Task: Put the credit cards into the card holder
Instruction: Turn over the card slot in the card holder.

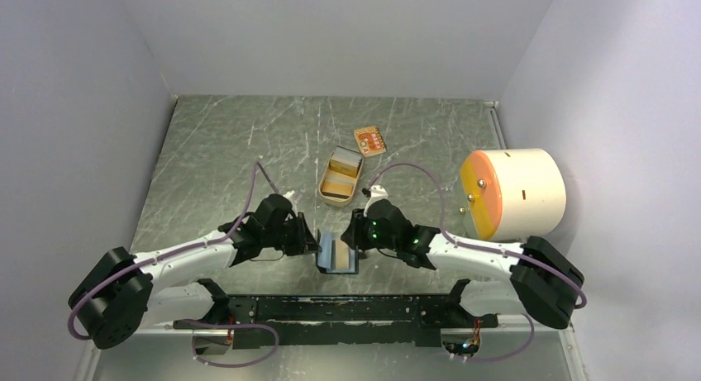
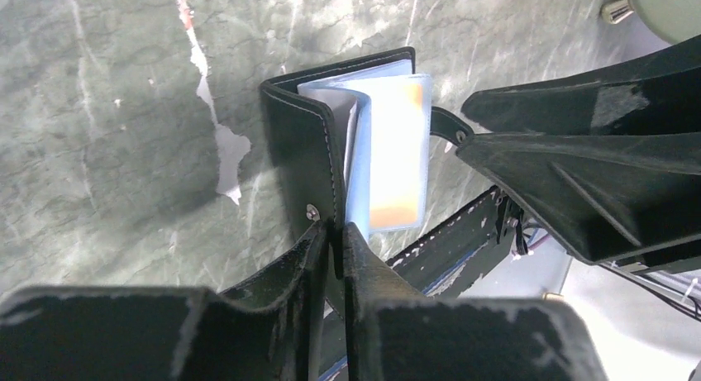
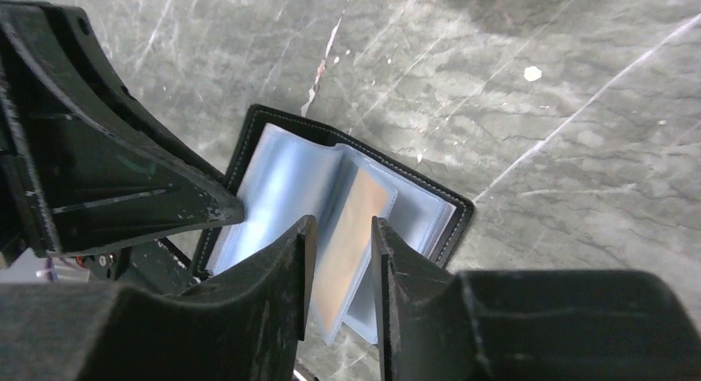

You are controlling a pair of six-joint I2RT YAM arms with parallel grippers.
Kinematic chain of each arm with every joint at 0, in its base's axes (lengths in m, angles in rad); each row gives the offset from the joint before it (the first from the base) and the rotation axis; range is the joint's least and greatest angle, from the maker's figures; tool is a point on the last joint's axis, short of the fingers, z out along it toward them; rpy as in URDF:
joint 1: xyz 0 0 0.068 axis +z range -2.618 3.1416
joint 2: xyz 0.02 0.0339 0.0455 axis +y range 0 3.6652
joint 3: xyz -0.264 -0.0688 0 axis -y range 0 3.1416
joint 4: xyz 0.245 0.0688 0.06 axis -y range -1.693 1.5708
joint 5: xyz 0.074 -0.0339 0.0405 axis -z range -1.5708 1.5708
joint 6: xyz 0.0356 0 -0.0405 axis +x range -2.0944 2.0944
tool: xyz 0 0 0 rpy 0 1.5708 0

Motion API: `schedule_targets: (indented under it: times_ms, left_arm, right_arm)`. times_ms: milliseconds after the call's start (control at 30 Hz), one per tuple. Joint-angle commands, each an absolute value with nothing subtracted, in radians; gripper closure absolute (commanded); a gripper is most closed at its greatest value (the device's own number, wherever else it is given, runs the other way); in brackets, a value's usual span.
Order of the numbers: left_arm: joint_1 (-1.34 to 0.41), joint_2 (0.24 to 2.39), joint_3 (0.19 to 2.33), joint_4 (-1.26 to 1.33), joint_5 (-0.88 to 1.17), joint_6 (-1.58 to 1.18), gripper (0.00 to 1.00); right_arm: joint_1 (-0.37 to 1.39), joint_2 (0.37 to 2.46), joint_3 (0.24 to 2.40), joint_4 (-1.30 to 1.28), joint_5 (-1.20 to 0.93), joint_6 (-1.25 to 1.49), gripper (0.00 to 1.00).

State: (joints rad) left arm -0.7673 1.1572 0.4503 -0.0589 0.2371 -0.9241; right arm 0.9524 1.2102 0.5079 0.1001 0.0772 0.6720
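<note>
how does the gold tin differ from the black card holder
The tin is tan-gold and oblong with rounded ends; the card holder is black and rectangular, with blue sleeves. The tin lies free farther back; the card holder sits nearer, its cover pinched by the left pincer. Both are open.

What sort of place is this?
Probably a robotics lab test cell: plain white walls box in a scratched grey tabletop, two robot arms are bolted at its near edge, with props like a card holder and tin.
</note>
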Motion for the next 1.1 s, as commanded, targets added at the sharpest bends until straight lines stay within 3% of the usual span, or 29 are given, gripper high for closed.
schedule_targets:
  times_ms: [0, 300, 600, 833, 967, 1067]
  left_arm:
    - [-0.761, 1.125, 0.469, -0.132, 0.178, -0.93, 0.79]
    - [-0.672, 1.024, 0.36, 0.034, 0.345, -0.987, 0.61]
    - [-0.666, 1.049, 0.347, 0.041, 0.342, -0.961, 0.6]
    - [-0.666, 1.067, 0.358, 0.005, 0.318, -0.93, 0.73]
    - [-0.666, 1.069, 0.362, 0.007, 0.325, -0.921, 0.83]
    - [-0.665, 1.066, 0.358, 0.014, 0.339, -0.919, 0.86]
  right_arm:
    - [0.958, 1.287, 0.544, 0.158, 0.004, 0.65, 0.67]
    - [1.009, 1.456, 0.611, 0.165, -0.033, 0.655, 0.7]
    - [1.022, 1.528, 0.653, 0.213, -0.086, 0.639, 0.7]
    - [0.928, 1.429, 0.748, 0.051, -0.02, 0.443, 0.54]
    - [0.855, 1.464, 0.902, -0.047, 0.032, 0.263, 0.47]
    - [0.787, 1.547, 1.046, -0.124, 0.117, 0.133, 0.42]
